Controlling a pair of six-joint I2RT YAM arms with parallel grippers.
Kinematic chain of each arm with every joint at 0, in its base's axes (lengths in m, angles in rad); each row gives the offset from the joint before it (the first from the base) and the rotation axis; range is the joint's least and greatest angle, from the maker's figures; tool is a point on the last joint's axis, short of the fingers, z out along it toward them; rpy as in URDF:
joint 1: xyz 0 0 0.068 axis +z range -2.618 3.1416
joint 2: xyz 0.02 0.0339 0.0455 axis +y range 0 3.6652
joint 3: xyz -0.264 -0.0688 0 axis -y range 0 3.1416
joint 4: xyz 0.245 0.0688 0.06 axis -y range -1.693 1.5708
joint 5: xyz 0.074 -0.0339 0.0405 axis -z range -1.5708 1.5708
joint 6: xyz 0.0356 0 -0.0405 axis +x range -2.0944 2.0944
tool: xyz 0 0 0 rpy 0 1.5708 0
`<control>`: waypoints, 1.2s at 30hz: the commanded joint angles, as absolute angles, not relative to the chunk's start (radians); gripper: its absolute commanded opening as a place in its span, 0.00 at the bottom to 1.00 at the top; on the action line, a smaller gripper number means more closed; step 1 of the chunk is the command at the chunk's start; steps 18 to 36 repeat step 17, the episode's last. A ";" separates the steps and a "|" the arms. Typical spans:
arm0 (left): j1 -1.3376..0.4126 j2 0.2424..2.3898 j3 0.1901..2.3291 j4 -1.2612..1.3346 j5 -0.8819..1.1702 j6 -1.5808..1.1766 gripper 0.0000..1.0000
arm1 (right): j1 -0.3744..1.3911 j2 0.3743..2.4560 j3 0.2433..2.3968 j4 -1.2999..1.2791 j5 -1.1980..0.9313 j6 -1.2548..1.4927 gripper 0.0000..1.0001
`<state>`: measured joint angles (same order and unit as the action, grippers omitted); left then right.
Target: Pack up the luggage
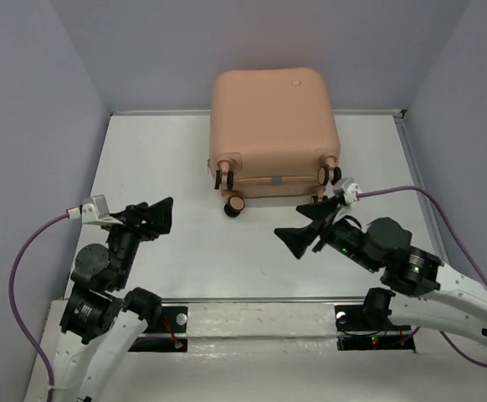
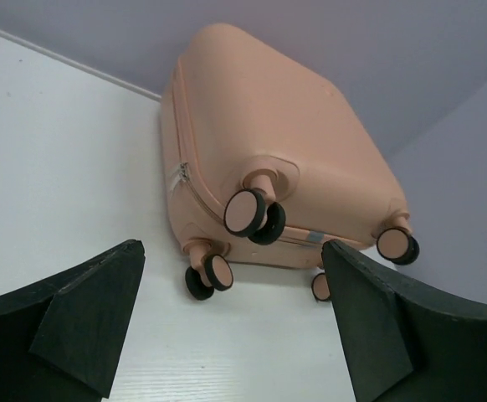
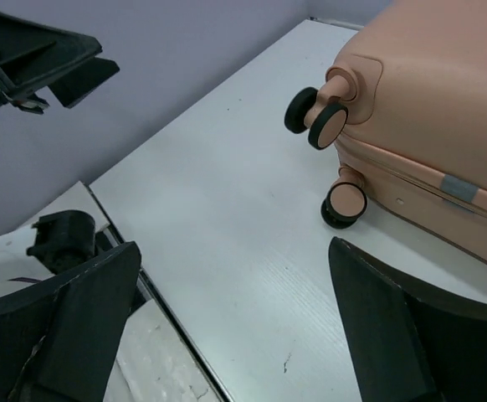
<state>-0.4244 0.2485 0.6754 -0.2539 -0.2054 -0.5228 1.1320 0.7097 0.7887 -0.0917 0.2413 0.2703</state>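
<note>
**Grippers both spread wide, nothing held; luggage [image 1: 273, 117] shut at the far side of the table [image 1: 156, 159]**

Top view:
- Left gripper [image 1: 156, 219] sits over the near-left part of the table. Jaws are parted and empty, pointing toward the case.
- Right gripper [image 1: 299, 226] is over the near-right part. Jaws are parted and empty, well short of the shell, with the tips near the right-hand wheels.
- The luggage lies closed on its broad side at the back of the table, against the back wall [image 1: 143, 50]. Its wheels [image 1: 236, 206] face the arms. A small grey tab [image 1: 275, 179] sits on the seam between the wheel pairs.
- Neither gripper touches the case.

Left wrist view:
- Both black fingers [image 2: 84, 318] are at the frame's lower corners, with bare table between them and nothing clamped.
- The case sits ahead, wheel end toward the camera. The zipper [image 2: 195, 197] runs closed along the seam, its pull hanging at the left corner.

Right wrist view:
- The fingers are wide apart at the bottom corners, with only table surface between them.
- The case fills the upper right. Two wheel pairs are visible, the lower one resting on the table.
- The case is apart from the fingers.
</note>
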 commanded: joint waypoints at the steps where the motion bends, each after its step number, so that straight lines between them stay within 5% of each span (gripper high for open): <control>1: -0.428 0.126 0.646 -0.278 -0.074 -0.485 0.99 | 1.135 0.543 0.749 -0.317 0.283 0.345 1.00; 10: -0.425 0.090 0.609 -0.193 -0.005 -0.437 0.99 | 1.135 0.187 0.588 -0.354 0.563 0.469 1.00; 36: -0.413 0.135 0.601 -0.179 0.061 -0.434 0.99 | 1.135 0.190 0.565 -0.353 0.575 0.477 1.00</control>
